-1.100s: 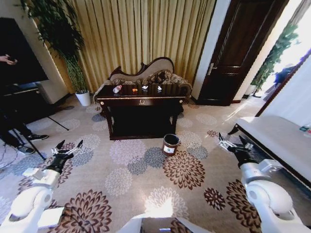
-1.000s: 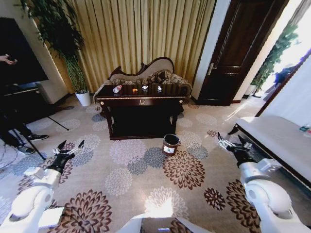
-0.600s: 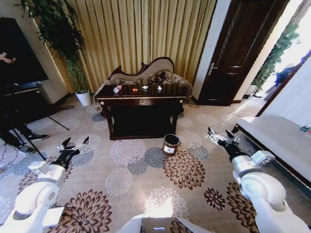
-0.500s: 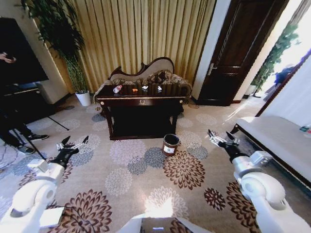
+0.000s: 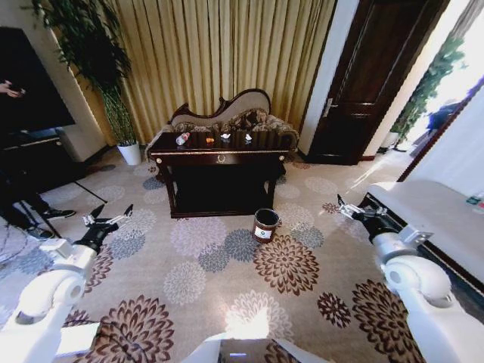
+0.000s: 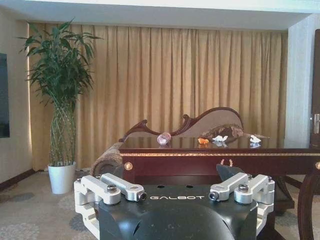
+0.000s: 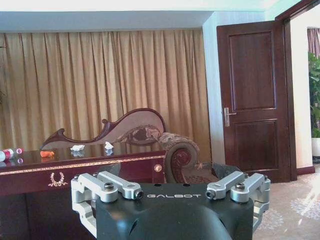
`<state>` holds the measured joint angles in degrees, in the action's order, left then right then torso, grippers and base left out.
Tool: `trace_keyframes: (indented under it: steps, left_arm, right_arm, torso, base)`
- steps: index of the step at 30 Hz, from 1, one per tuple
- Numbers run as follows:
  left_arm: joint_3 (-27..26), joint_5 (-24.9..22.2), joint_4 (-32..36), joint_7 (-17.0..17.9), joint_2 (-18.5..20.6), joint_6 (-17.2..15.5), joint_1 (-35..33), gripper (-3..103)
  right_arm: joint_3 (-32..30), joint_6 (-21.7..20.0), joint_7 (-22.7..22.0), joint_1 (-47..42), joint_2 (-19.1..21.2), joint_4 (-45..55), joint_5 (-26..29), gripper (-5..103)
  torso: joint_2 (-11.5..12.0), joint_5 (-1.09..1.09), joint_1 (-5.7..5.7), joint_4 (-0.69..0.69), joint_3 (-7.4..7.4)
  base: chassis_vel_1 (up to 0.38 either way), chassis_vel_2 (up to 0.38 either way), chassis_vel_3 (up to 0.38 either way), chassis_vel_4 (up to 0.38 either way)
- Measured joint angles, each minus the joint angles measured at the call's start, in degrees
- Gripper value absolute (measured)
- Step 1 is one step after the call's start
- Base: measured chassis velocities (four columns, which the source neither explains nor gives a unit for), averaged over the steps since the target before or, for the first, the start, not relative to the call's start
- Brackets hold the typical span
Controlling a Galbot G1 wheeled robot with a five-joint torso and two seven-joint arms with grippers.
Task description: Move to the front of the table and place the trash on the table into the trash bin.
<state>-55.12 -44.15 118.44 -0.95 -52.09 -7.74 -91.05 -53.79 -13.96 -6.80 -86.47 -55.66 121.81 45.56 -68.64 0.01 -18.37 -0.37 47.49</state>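
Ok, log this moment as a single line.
phase: approach, away from table | trash on table: bottle, scraps | trash bin: on carpet, front-right of table | left end effector: open, empty | right end effector: open, empty

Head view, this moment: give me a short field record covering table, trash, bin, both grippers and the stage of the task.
table: large dark glossy wooden table with a gold ornament, across the carpet from the robot
trash on table: clear plastic bottle with red cap, small orange scrap, small white scraps
bin: small round reddish-brown trash bin on the floor at the table's front
left gripper: open, held high over the carpet, holding nothing
right gripper: open, held high over the carpet, holding nothing
stage: robot short of the table, trash not yet picked up
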Motion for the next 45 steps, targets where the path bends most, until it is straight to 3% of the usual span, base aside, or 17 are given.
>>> trace_keyframes:
  steps: [23,45]
  left_arm:
    - [-0.4,0.0,-1.5,-0.9,-0.2,1.3,0.0,100]
    - [-0.5,0.1,-1.8,-1.2,-0.4,1.8,-0.4,100]
  right_arm:
    - [0.5,0.8,0.0,-2.0,-2.0,1.9,-2.0,100]
    - [1.0,0.6,0.0,-2.2,-2.5,1.9,-3.3,100]
  torso:
    - [0.0,-0.01,0.02,0.00,-0.01]
    - [0.0,-0.01,0.00,0.00,-0.01]
  base:
    - [-0.006,0.005,0.008,-0.008]
    - [-0.089,0.115,0.091,-0.110]
